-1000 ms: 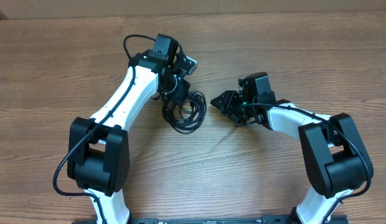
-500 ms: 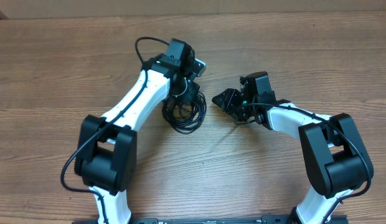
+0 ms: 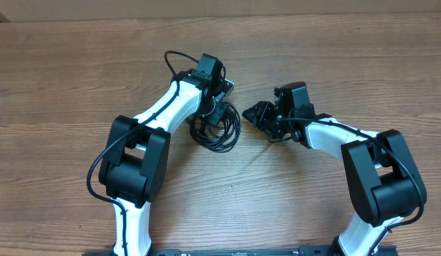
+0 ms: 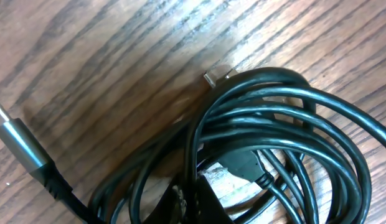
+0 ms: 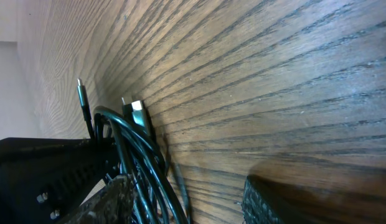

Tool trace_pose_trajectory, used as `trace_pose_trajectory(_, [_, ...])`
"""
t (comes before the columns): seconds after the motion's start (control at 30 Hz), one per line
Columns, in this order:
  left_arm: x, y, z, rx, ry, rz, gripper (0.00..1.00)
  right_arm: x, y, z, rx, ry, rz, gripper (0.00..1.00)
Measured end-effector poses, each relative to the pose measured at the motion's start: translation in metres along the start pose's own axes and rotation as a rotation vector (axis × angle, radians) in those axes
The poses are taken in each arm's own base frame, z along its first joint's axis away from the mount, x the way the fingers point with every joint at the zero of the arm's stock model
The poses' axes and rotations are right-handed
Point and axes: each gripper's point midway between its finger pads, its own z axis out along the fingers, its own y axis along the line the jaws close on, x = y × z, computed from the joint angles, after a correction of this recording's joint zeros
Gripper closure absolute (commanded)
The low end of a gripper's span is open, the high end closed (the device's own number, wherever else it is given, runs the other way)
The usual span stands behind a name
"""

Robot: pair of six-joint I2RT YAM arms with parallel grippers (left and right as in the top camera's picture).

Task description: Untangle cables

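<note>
The cables (image 3: 219, 132) lie as one bunched black coil on the wooden table between my two arms. My left gripper (image 3: 217, 108) sits at the coil's upper edge. In the left wrist view the cables (image 4: 286, 124) fill the frame in loose loops, with a grey plug at the lower left and a second plug near the top. The left fingers (image 4: 193, 205) are closed together on a strand. My right gripper (image 3: 254, 114) is open and empty, just right of the coil. The right wrist view shows the cables (image 5: 137, 162) beside its left finger (image 5: 183, 186).
The table (image 3: 334, 64) is bare brown wood. The left arm's black end shows in the right wrist view (image 5: 43, 168), close behind the coil. The two grippers are only a short gap apart.
My left arm has swung to the right and its gripper has moved right. The coil has shifted slightly right with it. The right arm has not moved.
</note>
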Motion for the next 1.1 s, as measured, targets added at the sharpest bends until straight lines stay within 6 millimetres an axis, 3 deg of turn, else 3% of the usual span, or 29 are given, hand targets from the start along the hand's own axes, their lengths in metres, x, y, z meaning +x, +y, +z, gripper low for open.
trace_pose_trajectory(0.37, [-0.007, -0.002, -0.025, 0.000, 0.001, -0.015, 0.96, 0.011, 0.020, 0.000, -0.118, 0.065, -0.162, 0.22])
trace_pose_trajectory(0.67, [-0.028, -0.011, -0.075, 0.024, -0.128, -0.010, 0.96, 0.020, 0.029, -0.002, -0.182, 0.106, -0.239, 0.20])
trace_pose_trajectory(0.97, [-0.043, -0.038, -0.132, 0.138, -0.273, 0.024, 0.96, 0.024, 0.039, 0.004, -0.185, 0.086, -0.292, 0.20])
trace_pose_trajectory(1.1, [-0.049, -0.050, -0.159, 0.186, -0.342, 0.046, 0.96, 0.026, 0.038, 0.008, -0.157, 0.072, -0.302, 0.24])
